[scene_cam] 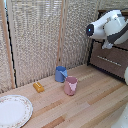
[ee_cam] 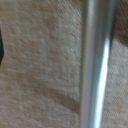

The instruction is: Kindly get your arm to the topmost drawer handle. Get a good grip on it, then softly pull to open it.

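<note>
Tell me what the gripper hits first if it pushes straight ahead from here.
Most likely the drawer handle: the wrist view shows the silver bar close ahead, with the brown drawer front behind it. Exact depth is unclear; the gripper's fingers are barely visible.

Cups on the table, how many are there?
2. A blue cup stands near the woven screen, and a pink cup stands just in front of it, toward the exterior view's right. None looks hidden.

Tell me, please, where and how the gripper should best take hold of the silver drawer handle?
Probably at the middle of the drawer handle, coming straight at the dark drawer front, one finger on each side of the bar. It is thin, straight and stands off the wood, so the middle should pull evenly.
</note>
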You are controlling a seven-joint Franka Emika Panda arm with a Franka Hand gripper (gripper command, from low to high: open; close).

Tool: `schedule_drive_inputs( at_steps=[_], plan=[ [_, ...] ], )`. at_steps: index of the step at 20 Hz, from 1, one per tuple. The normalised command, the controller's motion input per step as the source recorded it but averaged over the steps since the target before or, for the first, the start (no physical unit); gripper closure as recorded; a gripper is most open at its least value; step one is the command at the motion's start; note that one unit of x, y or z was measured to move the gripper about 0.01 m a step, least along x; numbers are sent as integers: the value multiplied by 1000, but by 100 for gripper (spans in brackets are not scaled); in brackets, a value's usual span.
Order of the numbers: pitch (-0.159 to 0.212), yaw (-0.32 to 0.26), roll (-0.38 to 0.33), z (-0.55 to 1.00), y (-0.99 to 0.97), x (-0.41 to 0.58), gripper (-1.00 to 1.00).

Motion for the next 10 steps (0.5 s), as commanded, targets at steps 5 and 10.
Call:
schedule_drive_inputs(
  at_steps=[5,10],
  plan=[
    [4,285,3,-17,-55,0,100],
    [0,0,0,-1,-31,0,100]
  ],
)
